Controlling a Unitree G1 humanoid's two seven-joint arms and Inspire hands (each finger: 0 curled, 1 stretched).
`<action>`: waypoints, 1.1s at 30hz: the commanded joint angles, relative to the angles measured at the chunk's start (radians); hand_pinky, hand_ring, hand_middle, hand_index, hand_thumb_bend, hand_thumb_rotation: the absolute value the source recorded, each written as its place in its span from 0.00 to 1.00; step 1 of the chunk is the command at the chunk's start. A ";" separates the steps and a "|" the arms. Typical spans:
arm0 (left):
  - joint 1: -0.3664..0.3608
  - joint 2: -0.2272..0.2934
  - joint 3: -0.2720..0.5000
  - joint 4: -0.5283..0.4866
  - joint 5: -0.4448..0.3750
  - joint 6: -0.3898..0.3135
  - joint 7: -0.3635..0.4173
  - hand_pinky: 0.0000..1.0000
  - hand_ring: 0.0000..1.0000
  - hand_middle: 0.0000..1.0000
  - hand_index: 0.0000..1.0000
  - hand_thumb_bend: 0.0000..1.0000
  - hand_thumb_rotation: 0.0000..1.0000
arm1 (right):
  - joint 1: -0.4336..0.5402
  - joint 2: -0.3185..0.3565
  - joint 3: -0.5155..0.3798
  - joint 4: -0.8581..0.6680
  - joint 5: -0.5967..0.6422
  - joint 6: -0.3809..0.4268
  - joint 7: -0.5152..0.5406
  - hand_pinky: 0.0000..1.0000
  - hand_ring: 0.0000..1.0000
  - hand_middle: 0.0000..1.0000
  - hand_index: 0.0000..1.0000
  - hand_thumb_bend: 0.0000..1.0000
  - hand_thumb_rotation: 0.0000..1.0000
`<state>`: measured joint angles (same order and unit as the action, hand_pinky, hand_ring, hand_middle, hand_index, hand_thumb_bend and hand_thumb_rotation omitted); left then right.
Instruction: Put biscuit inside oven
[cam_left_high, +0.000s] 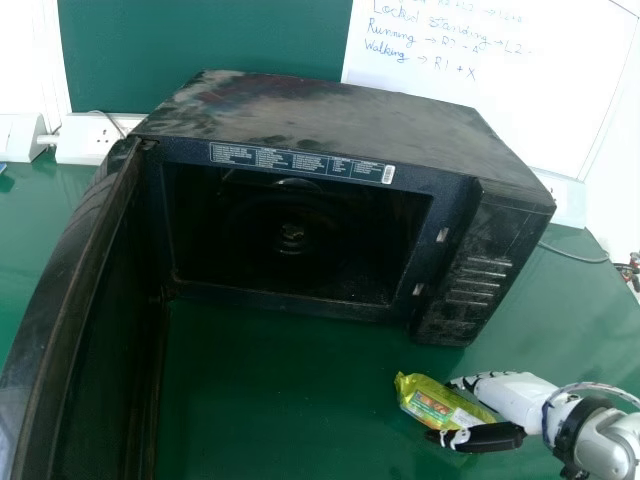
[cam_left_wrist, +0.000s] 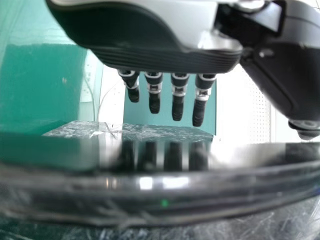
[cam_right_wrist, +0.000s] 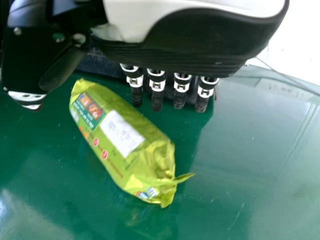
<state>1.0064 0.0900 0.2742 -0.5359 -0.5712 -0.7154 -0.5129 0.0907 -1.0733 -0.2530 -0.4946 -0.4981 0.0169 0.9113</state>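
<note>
One biscuit packet (cam_left_high: 418, 398) lies on the bench (cam_left_high: 260, 400) before one microwave oven (cam_left_high: 340, 120), its single door (cam_left_high: 75, 290) open. Two hands, both unclenched: the right hand (cam_left_high: 510, 395) at the packet, the left hand (cam_left_wrist: 160, 57) by the door.

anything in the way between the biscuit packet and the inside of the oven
Nothing visible stands between the biscuit packet and the oven cavity; the door is swung open to the robot's left, clear of that path.
</note>
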 joint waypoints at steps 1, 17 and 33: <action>0.007 0.001 0.009 -0.007 0.006 0.011 0.005 0.94 0.82 0.91 0.91 0.91 0.84 | 0.009 -0.008 0.006 -0.015 0.001 -0.004 0.002 1.00 1.00 1.00 1.00 0.90 1.00; -0.339 0.032 0.022 0.243 0.134 0.081 0.077 1.00 0.80 0.92 0.92 0.89 0.84 | -0.011 -0.006 0.067 0.049 -0.037 0.007 -0.013 0.94 0.95 0.95 1.00 0.94 0.96; -0.374 0.029 0.030 0.298 0.112 0.043 0.043 1.00 0.78 0.88 0.90 0.90 0.84 | -0.040 0.011 0.118 0.188 -0.098 -0.044 -0.166 0.94 0.95 0.95 1.00 0.96 0.97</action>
<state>0.6335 0.1212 0.2956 -0.2508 -0.4542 -0.6538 -0.4638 0.0523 -1.0681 -0.1438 -0.3139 -0.5904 -0.0273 0.7542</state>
